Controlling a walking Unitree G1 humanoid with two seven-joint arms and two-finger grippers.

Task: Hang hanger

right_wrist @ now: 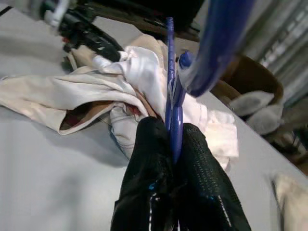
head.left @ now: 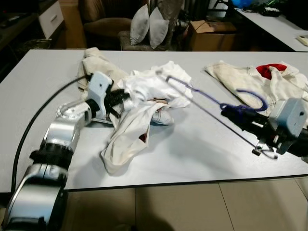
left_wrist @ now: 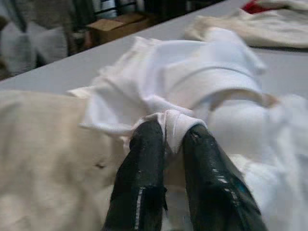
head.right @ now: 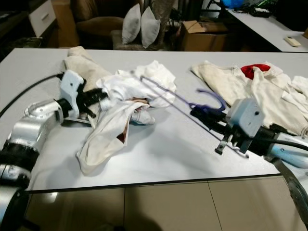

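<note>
Left hand [left_wrist: 166, 139] pinches crumpled white garment [head.left: 144, 94]; right hand [right_wrist: 174, 137] clamps thin blue wire hanger [head.left: 211, 98].

Head stereo downward on table [head.left: 192, 159], wrist close-ups

The right hand [right_wrist: 175, 144] pinches the blue hanger [right_wrist: 172, 91] at its neck, just before the white garment [right_wrist: 144, 72] on the worktop [right_wrist: 53, 163].
</note>
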